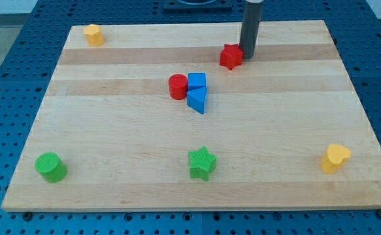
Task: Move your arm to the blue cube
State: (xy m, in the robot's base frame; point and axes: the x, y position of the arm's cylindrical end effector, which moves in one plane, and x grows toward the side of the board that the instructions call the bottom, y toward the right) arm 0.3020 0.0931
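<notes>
The blue cube (197, 81) sits near the middle of the wooden board (112, 137), touching a red cylinder (178, 87) on its left and a blue triangular block (197, 100) just below it. My tip (248, 55) is near the view's top, right of centre, touching the right side of a red star-shaped block (231, 57). The tip is up and to the right of the blue cube, well apart from it.
A yellow block (93, 34) lies at the top left corner. A green cylinder (50, 167) is at the bottom left, a green star (202, 163) at the bottom centre, and a yellow heart-shaped block (334, 158) at the bottom right.
</notes>
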